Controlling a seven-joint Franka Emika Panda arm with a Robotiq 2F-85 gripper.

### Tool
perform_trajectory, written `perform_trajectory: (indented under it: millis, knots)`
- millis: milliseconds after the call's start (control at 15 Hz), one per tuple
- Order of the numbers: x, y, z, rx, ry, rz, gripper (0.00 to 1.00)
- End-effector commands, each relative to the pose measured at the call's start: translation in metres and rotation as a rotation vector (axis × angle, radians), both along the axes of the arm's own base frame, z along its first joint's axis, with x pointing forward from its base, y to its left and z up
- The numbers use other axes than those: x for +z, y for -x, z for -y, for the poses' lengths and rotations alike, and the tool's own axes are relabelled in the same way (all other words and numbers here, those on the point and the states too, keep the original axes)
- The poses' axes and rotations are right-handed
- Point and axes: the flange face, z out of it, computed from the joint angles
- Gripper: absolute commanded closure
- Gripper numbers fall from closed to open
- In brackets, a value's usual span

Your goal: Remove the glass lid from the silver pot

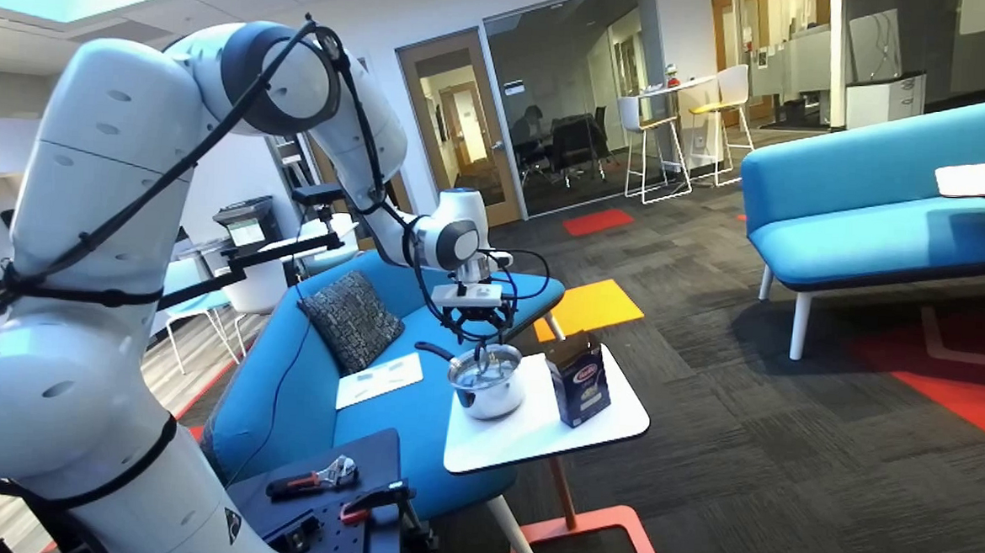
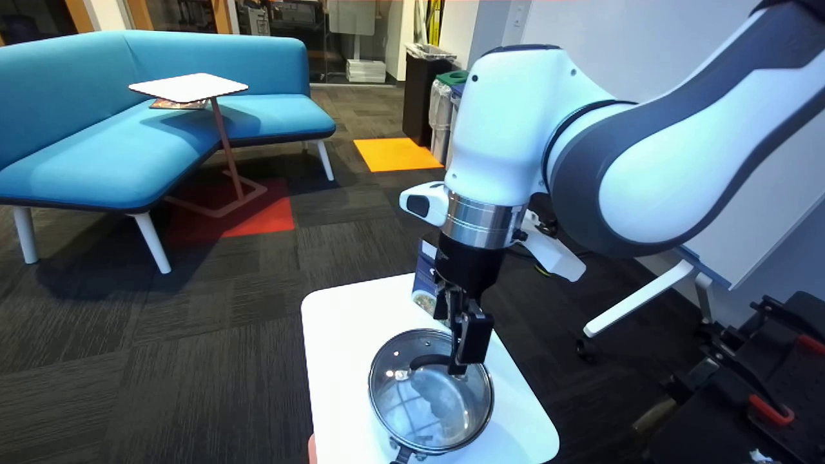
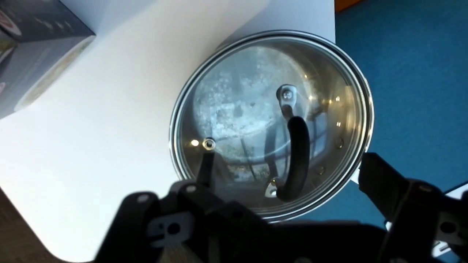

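A dark box [image 1: 585,388] stands on a white table [image 1: 522,436]. In an exterior view, a grey cushion [image 1: 353,320] rests on the left sofa [image 1: 393,412].

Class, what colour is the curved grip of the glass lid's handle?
The curved grip is black, and shows best in the wrist view.

1 pot [image 1: 496,399], 1 lid [image 3: 256,120] (w/ 1 hndl [image 3: 300,153]), 1 box [image 1: 581,386], 1 pincer [image 3: 289,160], 2 sofas [image 1: 876,195].
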Motion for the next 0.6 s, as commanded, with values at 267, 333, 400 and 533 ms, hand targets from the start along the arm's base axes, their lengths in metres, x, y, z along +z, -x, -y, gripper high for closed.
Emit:
perform_trajectory:
  millis: [267,333,400,533]
  knots:
    - [-0.013,0.010,-0.008,0.013,0.004,-0.025,0.00]
    - [-0.015,0.011,-0.009,0.018,0.002,-0.031,0.00]
    - [-0.018,0.011,-0.011,0.023,0.001,-0.033,0.00]
    - [-0.021,0.012,-0.014,0.034,-0.004,-0.037,0.28]
